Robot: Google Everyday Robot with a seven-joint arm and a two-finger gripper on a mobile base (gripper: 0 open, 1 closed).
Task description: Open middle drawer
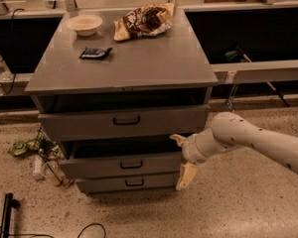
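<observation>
The grey cabinet [124,66] has three drawers. The middle drawer [89,166], with a small black bar handle [131,164], stands pulled out a short way, with a dark gap above its front. My gripper [183,158] is at the right end of that drawer front, on the white arm [253,138] that comes in from the right. Its fingers are spread apart, one fingertip [177,139] at the drawer's top edge and the other below. They hold nothing that I can see.
The top drawer [79,124] is also slightly open, and the slim bottom drawer [104,184] is shut. A bowl [84,24], a chip bag [144,20] and a small dark packet [95,53] lie on the cabinet top. Litter and a bottle [37,157] sit on the floor at left.
</observation>
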